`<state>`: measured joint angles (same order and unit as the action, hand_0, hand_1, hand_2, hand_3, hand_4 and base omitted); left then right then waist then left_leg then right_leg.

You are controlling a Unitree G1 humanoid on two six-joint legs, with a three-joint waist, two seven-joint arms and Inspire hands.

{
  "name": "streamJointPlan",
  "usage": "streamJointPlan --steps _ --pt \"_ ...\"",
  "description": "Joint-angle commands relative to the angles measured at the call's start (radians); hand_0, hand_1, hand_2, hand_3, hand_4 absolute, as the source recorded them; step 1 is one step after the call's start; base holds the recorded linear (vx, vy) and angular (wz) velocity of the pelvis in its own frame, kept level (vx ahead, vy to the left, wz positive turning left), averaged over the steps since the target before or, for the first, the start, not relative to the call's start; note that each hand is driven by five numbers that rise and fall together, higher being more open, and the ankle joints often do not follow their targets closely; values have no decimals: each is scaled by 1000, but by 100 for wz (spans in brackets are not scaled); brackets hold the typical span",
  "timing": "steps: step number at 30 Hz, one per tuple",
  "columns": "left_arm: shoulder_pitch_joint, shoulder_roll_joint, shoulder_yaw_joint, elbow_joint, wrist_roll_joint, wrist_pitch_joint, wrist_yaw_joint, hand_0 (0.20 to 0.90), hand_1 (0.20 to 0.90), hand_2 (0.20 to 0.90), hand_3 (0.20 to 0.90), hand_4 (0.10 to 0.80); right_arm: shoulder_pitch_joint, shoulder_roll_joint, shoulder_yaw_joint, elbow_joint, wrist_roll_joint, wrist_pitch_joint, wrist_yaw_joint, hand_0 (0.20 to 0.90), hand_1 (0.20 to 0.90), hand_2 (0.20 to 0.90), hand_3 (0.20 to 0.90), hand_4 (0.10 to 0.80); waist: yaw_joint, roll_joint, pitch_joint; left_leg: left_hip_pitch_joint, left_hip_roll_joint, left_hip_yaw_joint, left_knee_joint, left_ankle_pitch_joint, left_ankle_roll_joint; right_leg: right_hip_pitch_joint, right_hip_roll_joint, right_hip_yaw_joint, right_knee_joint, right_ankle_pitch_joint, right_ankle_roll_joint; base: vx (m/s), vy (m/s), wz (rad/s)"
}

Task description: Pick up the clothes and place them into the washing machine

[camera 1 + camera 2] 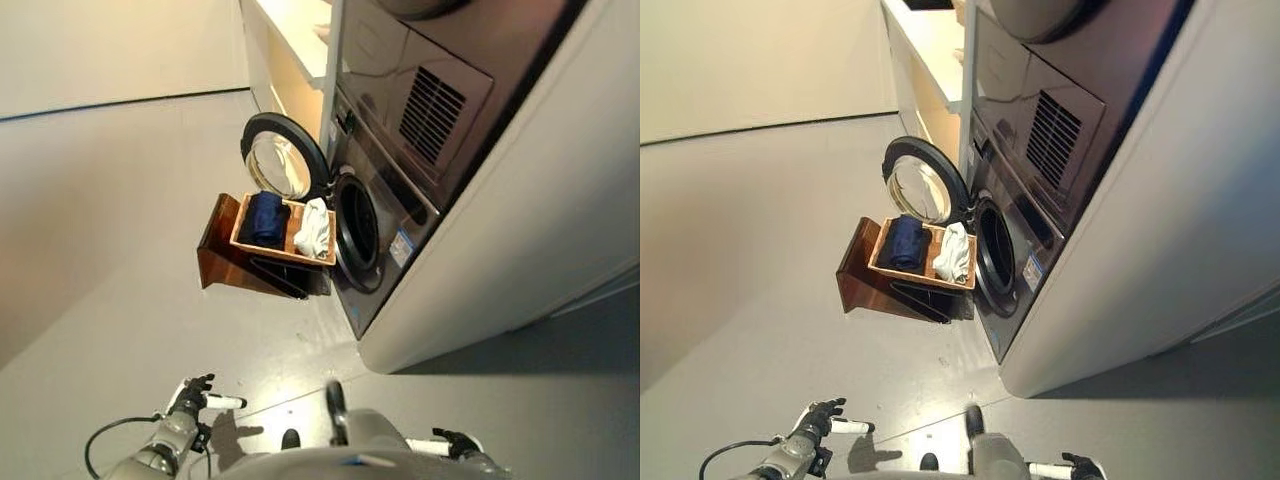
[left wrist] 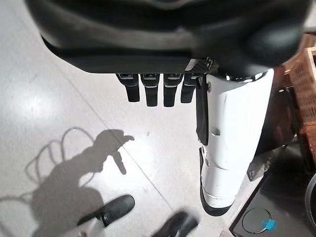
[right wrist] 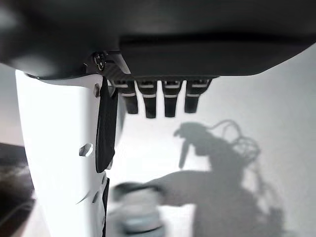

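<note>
A wooden basket (image 1: pixel 240 222) on a brown stand (image 1: pixel 222 260) holds a dark blue garment (image 1: pixel 264 218) and a white garment (image 1: pixel 314 230). Right beside it is the washing machine (image 1: pixel 385 225) with its round door (image 1: pixel 283 157) swung open and its dark drum opening (image 1: pixel 358 228) facing the basket. My left hand (image 1: pixel 196 397) hangs low at the lower left, far from the basket, fingers straight, holding nothing. My right hand (image 1: pixel 456 443) hangs at the lower right, also open and empty. Each wrist view shows straight fingers (image 2: pixel 148 91) (image 3: pixel 157 101) over bare floor.
A second appliance (image 1: pixel 440 80) with a vent grille is stacked above the washer. A white shelf unit (image 1: pixel 290 50) stands behind the machine. Grey floor (image 1: pixel 120 220) spreads between me and the basket. The stand's edge (image 2: pixel 301 94) shows in the left wrist view.
</note>
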<state>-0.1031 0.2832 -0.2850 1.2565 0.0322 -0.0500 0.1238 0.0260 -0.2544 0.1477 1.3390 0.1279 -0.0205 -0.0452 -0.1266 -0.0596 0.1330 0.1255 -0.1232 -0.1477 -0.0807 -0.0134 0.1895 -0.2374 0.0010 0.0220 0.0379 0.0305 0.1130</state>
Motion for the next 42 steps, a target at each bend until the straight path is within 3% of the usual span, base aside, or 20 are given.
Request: streamJointPlan --steps 1,4,6,7,8,10,11,13,16,18,20,22,24,28,31,33,34,36,39,42 --pt "-11 23 14 -67 34 -43 -1 900 900 900 900 800 -1 -52 -7 8 18 -12 -25 900 900 900 900 800 -42 23 -30 79 20 -1 125 -122 -166 28 58 33 10 49 -17 234 -45 62" --pt "5 5 9 -54 38 -39 -7 900 900 900 900 800 13 -57 -16 6 25 -11 -23 900 900 900 900 800 -56 39 -54 91 46 16 212 -99 -205 69 75 19 28 34 -44 260 -63 59" --pt "7 -3 -2 -59 46 -37 -12 900 900 900 900 800 12 -66 -23 -8 42 -16 -21 900 900 900 900 800 -63 47 -49 16 64 46 463 4 -280 121 89 20 28 4 -73 214 -53 25" --pt "7 -2 -2 -59 46 -37 -12 900 900 900 900 800 12 -65 -23 -8 42 -16 -21 900 900 900 900 800 -65 44 -52 12 61 44 462 8 -280 117 84 19 27 5 -72 150 -71 19" --pt "-2 -6 -5 -65 49 -34 -6 900 900 900 900 800 1 -71 -17 -19 52 -15 -24 900 900 900 900 800 -43 14 -22 -140 37 65 705 90 -324 177 65 44 19 -18 -95 132 -61 7" --pt "-4 -5 -5 -72 45 -33 -1 900 900 900 900 800 -7 -72 -10 -22 52 -14 -25 900 900 900 900 800 -28 4 -11 -190 26 74 800 80 -305 192 62 55 19 -21 -104 162 -54 -15" --pt "-1 -4 -1 -80 34 -32 12 900 900 900 900 800 -17 -72 -4 -35 57 -14 -33 900 900 900 900 800 -1 -32 -2 -300 40 107 851 79 -250 226 37 75 12 -34 -118 198 -34 -34" --pt "6 -2 -2 -76 33 -36 20 900 900 900 900 800 -23 -67 4 -39 58 -17 -36 900 900 900 900 800 22 -44 -2 -386 107 126 762 35 -211 252 30 106 11 -50 -111 301 46 -48" --pt "15 -5 3 -40 25 -34 31 900 900 900 900 800 -32 -63 11 -50 65 -26 -41 900 900 900 900 800 44 -13 -7 -366 232 125 344 80 -238 317 36 159 -9 -113 -91 387 218 -50" --pt "23 -10 3 -24 24 -31 29 900 900 900 900 800 -27 -70 7 -50 59 -26 -39 900 900 900 900 800 54 13 -19 -351 247 93 148 142 -260 355 30 189 -17 -141 -85 395 265 -48" --pt "35 -17 7 -4 26 -31 23 900 900 900 900 800 -21 -71 -3 -45 61 -23 -34 900 900 900 900 800 54 29 -39 -319 241 106 93 147 -261 381 6 206 -10 -173 -74 347 294 -43" --pt "43 -13 7 -2 34 -34 15 900 900 900 900 800 -23 -70 -1 -32 54 -22 -24 900 900 900 900 800 68 28 -58 -308 200 45 135 117 -252 380 -29 227 18 -175 -54 332 288 -70" --pt "30 -4 -8 -5 44 -39 5 900 900 900 900 800 -20 -70 -18 -28 61 -22 -23 900 900 900 900 800 63 17 -56 -304 170 84 165 77 -229 362 -72 247 76 -165 -25 255 289 -105" --pt "21 25 -13 -19 49 -36 1 900 900 900 900 800 -35 -76 -30 -22 64 -20 -13 900 900 900 900 800 58 22 -44 -273 134 128 194 13 -182 259 -87 282 257 -48 4 199 237 -69" --pt "12 47 -17 -46 48 -36 0 900 900 900 900 800 -39 -83 -43 -16 76 -19 -10 900 900 900 900 800 40 38 -20 -229 130 146 197 -20 -159 179 -63 231 393 -8 9 199 224 -35" --pt "9 55 -3 -53 40 -36 4 900 900 900 900 800 -38 -83 -53 -19 81 -20 -13 900 900 900 900 800 37 49 -23 -181 125 160 183 -48 -156 131 -84 119 371 -33 3 244 181 -21" --pt "9 55 -3 -53 40 -36 4 900 900 900 900 800 -38 -83 -53 -19 81 -20 -13 900 900 900 900 800 35 49 -21 -178 124 157 182 -49 -156 135 -85 116 373 -36 3 183 57 -29" --pt "10 56 8 -50 31 -37 10 900 900 900 900 800 -38 -77 -52 -21 84 -21 -14 900 900 900 900 800 42 48 -31 -138 122 169 165 -71 -165 97 -92 8 259 -76 -2 255 15 -20" --pt "13 40 17 -42 31 -39 10 900 900 900 900 800 -48 -70 -42 -36 83 -24 -17 900 900 900 900 800 37 27 -32 -53 109 177 148 -122 -182 76 -108 -153 45 -12 6 356 -45 -49" --pt "16 30 14 -30 45 -39 0 900 900 900 900 800 -38 -57 -24 -41 94 -26 -9 900 900 900 900 800 18 12 -35 -26 112 154 178 -135 -199 100 -72 -57 21 -6 -2 261 -83 19"
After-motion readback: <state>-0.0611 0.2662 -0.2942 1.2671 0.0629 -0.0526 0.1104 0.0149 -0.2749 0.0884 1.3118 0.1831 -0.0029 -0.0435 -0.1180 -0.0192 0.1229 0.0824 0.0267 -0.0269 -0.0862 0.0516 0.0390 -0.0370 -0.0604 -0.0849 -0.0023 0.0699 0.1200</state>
